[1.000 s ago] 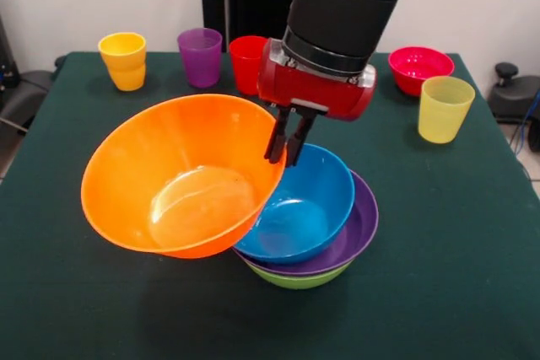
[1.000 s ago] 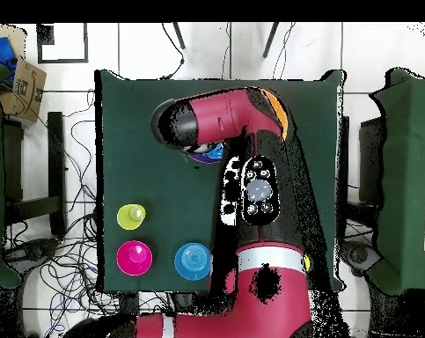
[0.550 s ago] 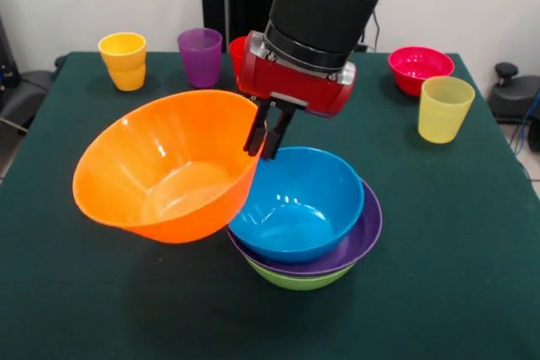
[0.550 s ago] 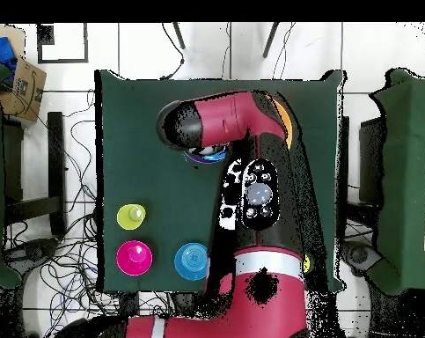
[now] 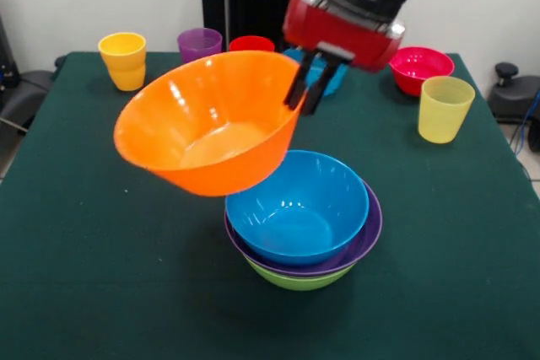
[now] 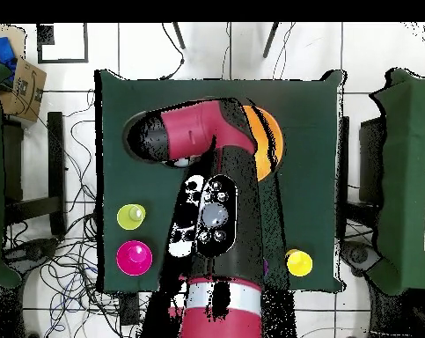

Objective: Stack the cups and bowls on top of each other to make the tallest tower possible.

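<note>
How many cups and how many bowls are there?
Cups: 4 - orange-yellow cup, purple cup, red cup, pale yellow cup
Bowls: 6 - orange bowl, blue bowl, purple bowl, green bowl, red-pink bowl, small blue bowl
Total: 10

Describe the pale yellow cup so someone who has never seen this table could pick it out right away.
Start at the stack of bowls mid-table, blue on top. Look toward the table's right edge: the pale yellow cup stands upright there, alone, just in front of the red-pink bowl. It is paler than the orange-yellow cup at the far left corner.
</note>
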Tool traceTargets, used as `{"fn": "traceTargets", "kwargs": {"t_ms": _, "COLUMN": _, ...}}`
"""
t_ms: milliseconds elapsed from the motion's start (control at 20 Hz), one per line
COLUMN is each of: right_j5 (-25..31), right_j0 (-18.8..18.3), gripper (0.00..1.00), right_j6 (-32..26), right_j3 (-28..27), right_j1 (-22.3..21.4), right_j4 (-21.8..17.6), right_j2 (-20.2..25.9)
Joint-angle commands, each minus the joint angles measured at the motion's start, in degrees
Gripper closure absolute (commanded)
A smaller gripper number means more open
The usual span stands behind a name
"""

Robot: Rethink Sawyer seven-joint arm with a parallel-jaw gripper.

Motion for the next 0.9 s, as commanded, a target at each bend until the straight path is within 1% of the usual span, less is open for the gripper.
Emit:
{"fn": "traceTargets", "kwargs": {"t_ms": 50, "right_j5": 15.4, "right_j0": 5.0, "gripper": 1.00, "right_j6": 11.2, "right_j3": 4.7, "right_j1": -6.3, "right_j4": 5.8, "right_j2": -1.8}}
{"fn": "traceTargets", "kwargs": {"t_ms": 100, "right_j5": 17.4, "right_j0": 5.7, "gripper": 1.00, "right_j6": 11.1, "right_j3": 4.4, "right_j1": -7.1, "right_j4": 6.4, "right_j2": -2.3}}
{"fn": "traceTargets", "kwargs": {"t_ms": 200, "right_j5": 20.0, "right_j0": 5.6, "gripper": 1.00, "right_j6": 9.5, "right_j3": 3.7, "right_j1": -8.0, "right_j4": 7.5, "right_j2": -2.3}}
{"fn": "traceTargets", "kwargs": {"t_ms": 400, "right_j5": 20.9, "right_j0": 6.1, "gripper": 1.00, "right_j6": 8.9, "right_j3": 2.3, "right_j1": -7.2, "right_j4": 8.5, "right_j2": -2.9}}
{"fn": "traceTargets", "kwargs": {"t_ms": 650, "right_j5": 16.2, "right_j0": 6.0, "gripper": 1.00, "right_j6": 8.9, "right_j3": 1.1, "right_j1": -3.9, "right_j4": 7.6, "right_j2": -3.2}}
{"fn": "traceTargets", "kwargs": {"t_ms": 800, "right_j5": 10.8, "right_j0": 4.2, "gripper": 1.00, "right_j6": 7.5, "right_j3": 3.0, "right_j1": -2.8, "right_j4": 7.7, "right_j2": -2.5}}
{"fn": "traceTargets", "kwargs": {"t_ms": 900, "right_j5": 9.3, "right_j0": 3.7, "gripper": 1.00, "right_j6": 6.9, "right_j3": 3.8, "right_j1": -2.9, "right_j4": 7.5, "right_j2": -2.4}}
